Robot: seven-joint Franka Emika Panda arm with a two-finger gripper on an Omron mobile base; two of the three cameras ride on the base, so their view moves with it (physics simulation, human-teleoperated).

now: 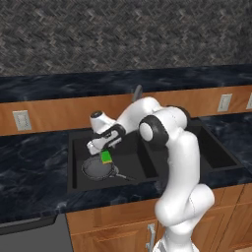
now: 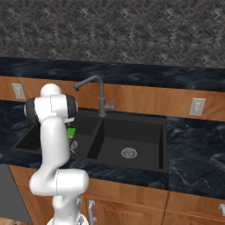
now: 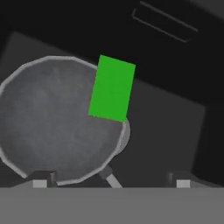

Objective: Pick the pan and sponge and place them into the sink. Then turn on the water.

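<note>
Your gripper [image 3: 111, 178] hangs with jaws spread and empty over the sink [image 1: 147, 173], whose left basin holds the pan [image 1: 98, 169] with the sponge [image 1: 106, 157] on its rim, so watch your swing toward the faucet [image 2: 97, 89], which could clip it.

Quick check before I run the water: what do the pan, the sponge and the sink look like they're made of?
Pan: likely metal, matte dark grey with a paler rim. Sponge: flat bright green block without shine, probably foam, though no texture shows. Sink: matte black basin, possibly composite or coated metal; its drain looks like silvery metal.
</note>
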